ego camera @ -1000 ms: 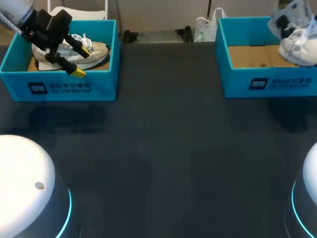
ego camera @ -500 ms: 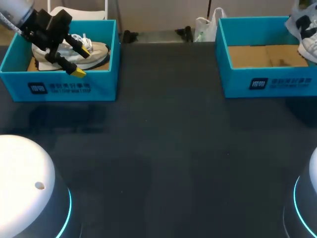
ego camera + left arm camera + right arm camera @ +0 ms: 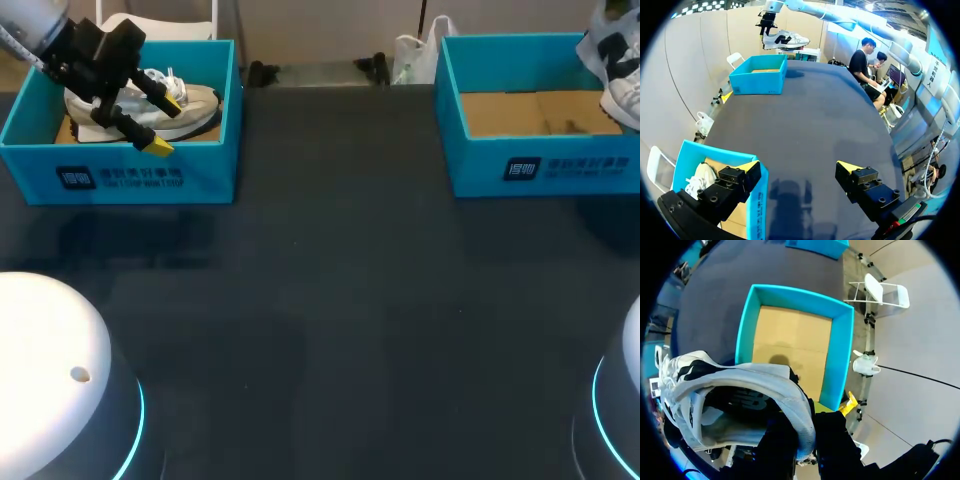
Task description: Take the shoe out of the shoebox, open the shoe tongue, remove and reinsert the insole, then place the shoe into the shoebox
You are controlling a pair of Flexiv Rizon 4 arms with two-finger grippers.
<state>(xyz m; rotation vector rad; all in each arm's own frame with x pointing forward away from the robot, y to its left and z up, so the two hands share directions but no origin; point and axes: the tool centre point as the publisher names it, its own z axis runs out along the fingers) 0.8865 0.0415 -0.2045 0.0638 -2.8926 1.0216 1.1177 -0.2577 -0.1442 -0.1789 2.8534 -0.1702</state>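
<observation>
- The white shoe [image 3: 617,62] hangs in the air at about 2 o'clock in the head view. It is above the right end of the right shoebox [image 3: 540,165], and the view's edge cuts part of it off.
- Seen from the left wrist, the shoe's long axis lies roughly level with the sole down. The heel end is under the right gripper [image 3: 767,22], and the toe sticks out sideways beyond it.
- In the right wrist view, the right gripper's two dark fingers [image 3: 777,450] pinch the shoe's heel collar from both sides. The toe is at the end farthest from them.
- Below the shoe, the right shoebox shows a bare cardboard floor. The shoe does not touch its blue walls.
- The left shoebox [image 3: 140,175] sits at about 10 o'clock on the dark table [image 3: 340,300], well apart from the right shoebox.
- A beige shoe [image 3: 195,105] lies in the left shoebox, its long axis running from 9 to 3 o'clock.
- The left gripper [image 3: 166,121] hangs over the left shoebox with its fingers spread wide apart and nothing between them.
- One of its yellow tips is above the beige shoe and the other, high in the air, only overlaps the box's front wall in the head view. Neither tip touches anything.
</observation>
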